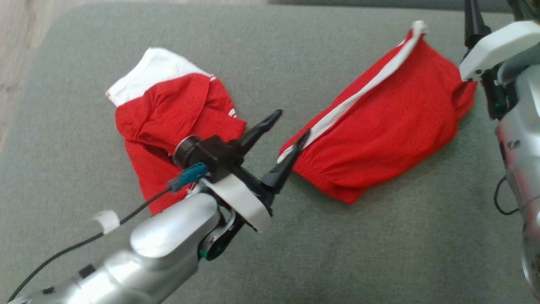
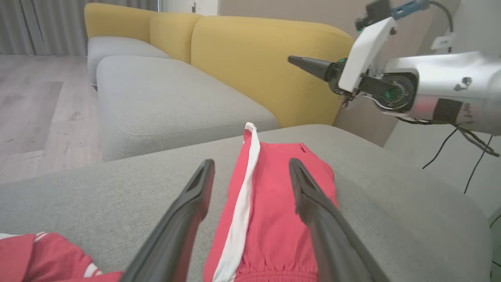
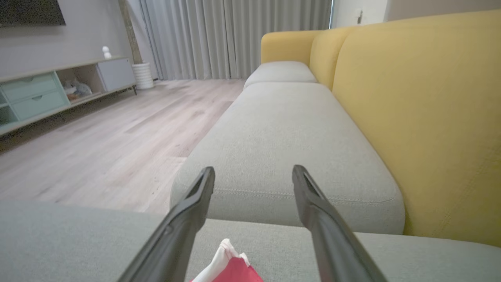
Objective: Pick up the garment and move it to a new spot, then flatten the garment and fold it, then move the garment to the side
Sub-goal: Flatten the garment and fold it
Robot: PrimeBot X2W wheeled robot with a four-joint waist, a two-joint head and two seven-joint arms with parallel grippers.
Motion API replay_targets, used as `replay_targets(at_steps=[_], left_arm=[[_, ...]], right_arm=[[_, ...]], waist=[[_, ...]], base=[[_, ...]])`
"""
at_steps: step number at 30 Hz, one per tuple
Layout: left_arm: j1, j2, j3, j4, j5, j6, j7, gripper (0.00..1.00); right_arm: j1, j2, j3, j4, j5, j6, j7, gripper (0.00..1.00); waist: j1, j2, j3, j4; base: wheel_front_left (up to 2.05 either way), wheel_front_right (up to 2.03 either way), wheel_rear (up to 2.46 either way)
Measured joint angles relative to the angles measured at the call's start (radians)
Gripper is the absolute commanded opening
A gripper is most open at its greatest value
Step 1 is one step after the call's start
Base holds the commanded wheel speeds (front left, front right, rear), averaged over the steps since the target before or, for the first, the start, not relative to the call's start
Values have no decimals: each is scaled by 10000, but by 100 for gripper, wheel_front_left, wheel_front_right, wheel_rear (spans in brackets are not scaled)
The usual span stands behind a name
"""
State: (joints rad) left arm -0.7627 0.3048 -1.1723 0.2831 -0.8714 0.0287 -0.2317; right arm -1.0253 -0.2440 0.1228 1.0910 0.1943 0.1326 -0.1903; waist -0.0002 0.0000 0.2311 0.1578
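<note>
While our left gripper [image 1: 292,123] stands wide and empty at frame centre, we see the striped garment [image 1: 379,126] on the cushion [image 1: 379,253] just beyond its tips, long axis running toward upper right; our right gripper [image 3: 253,171] (equally wide) hovers at that far end; one end each.

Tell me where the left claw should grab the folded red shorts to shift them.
Grip the gathered elastic edge of the shorts, the end nearest the open left claw. Come down from above, straddling that edge: the layers lie stacked and bunched there, so the fold will probably hold.
</note>
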Motion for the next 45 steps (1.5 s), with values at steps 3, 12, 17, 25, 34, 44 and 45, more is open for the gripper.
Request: replay_targets(at_steps=[3, 12, 17, 25, 34, 44, 45], left_arm=[[334, 150, 441, -4, -244, 443, -82, 100], [1659, 487, 2573, -539, -629, 1561, -180, 100], [2745, 500, 4065, -1062, 221, 1862, -207, 100], [5077, -253, 6088, -1402, 1941, 1839, -221, 100], [6589, -1166, 7595, -1160, 3471, 725, -221, 100], [6003, -1898, 8282, -851, 4497, -499, -221, 100], [5825, -1988, 8272, -807, 4642, -692, -221, 100]], right_arm=[[358, -148, 134, -399, 658, 0, -157, 100], [2600, -261, 341, -2368, 1906, 0, -491, 100], [4140, -130, -58, -3703, 2019, 0, -533, 100], [6724, 1095, -1197, -5480, 1448, 0, -573, 100], [8834, 1873, -1931, -7081, 658, -2, -316, 100], [7358, 1987, -2629, -7971, -215, -2, 1365, 100], [6566, 1923, -2945, -7770, -382, -2, 1854, 100]], waist=[[0, 0, -415, -178], [1, 0, -1436, -815], [1, 0, -1771, -1118], [1, 1, -2073, -1312], [2, 0, -1868, -1440], [3, 0, -746, -1003], [4, 0, -500, -862]], base=[[0, 0, 0], [0, 0, 0], [0, 0, 0], [0, 0, 0], [0, 0, 0], [0, 0, 0], [0, 0, 0]])
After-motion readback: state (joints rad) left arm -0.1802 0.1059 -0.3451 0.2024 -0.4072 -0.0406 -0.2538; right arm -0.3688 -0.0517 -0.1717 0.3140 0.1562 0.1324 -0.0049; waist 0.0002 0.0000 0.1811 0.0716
